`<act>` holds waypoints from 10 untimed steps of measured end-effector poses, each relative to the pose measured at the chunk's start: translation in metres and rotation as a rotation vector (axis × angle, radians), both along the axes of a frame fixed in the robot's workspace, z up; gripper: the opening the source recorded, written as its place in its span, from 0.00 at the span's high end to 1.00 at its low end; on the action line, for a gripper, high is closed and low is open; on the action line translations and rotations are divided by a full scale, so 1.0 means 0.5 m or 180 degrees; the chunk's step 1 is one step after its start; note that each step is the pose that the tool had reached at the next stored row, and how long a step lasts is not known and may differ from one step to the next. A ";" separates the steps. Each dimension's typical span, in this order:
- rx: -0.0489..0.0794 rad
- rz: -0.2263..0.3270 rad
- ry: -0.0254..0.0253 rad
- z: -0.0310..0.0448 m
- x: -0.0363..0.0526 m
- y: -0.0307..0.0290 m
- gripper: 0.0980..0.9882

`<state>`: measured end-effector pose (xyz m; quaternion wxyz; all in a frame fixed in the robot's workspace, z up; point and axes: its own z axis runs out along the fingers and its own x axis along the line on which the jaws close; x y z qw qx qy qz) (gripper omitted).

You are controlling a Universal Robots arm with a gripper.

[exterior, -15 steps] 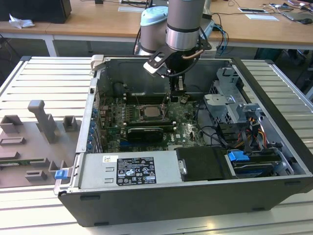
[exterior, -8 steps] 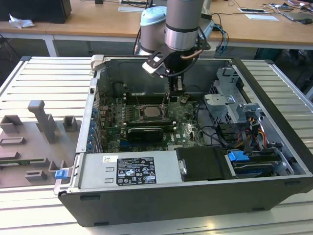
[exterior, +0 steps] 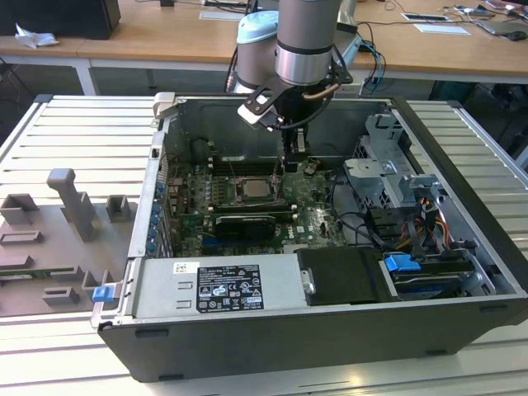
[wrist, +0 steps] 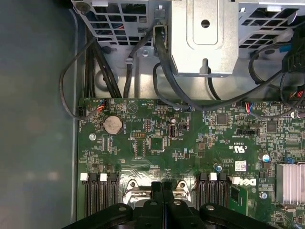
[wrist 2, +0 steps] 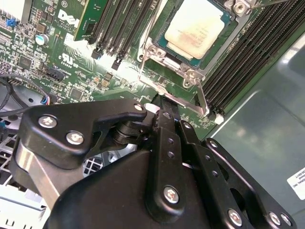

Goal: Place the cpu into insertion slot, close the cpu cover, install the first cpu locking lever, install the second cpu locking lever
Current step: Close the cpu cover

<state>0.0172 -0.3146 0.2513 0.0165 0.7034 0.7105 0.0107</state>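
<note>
The cpu (wrist 2: 196,27), with its silvery-beige top, lies flat in the insertion slot (exterior: 251,189) on the green motherboard. The cpu cover (wrist 2: 155,51) stands open at the socket's edge as a silver frame. A thin silver locking lever (wrist 2: 203,98) sticks out from the socket's corner, with a second wire lever running along the socket's edge. My gripper (wrist 2: 165,103) hangs just beside the socket, its black fingers (wrist: 162,190) pressed together, tip close to the levers. I cannot tell whether it touches them. In the exterior view, the gripper (exterior: 291,161) sits to the socket's right.
Black memory slots (wrist 2: 121,21) flank the socket on both sides. A long black expansion card (exterior: 244,223) lies in front of it, and the grey power supply (exterior: 214,287) beyond that. A metal drive cage (exterior: 386,169) and black cables (wrist: 162,71) crowd the exterior view's right.
</note>
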 end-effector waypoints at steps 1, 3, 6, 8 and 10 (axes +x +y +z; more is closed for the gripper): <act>0.0000 0.0000 0.0000 0.000 0.000 0.000 0.99; 0.0000 0.0000 0.0000 0.000 -0.002 0.000 0.99; 0.0000 0.0000 0.0000 0.000 -0.004 0.000 0.99; 0.0000 0.0000 0.0000 0.000 -0.005 0.000 0.99; 0.0000 0.0000 0.0000 0.000 -0.007 0.000 0.99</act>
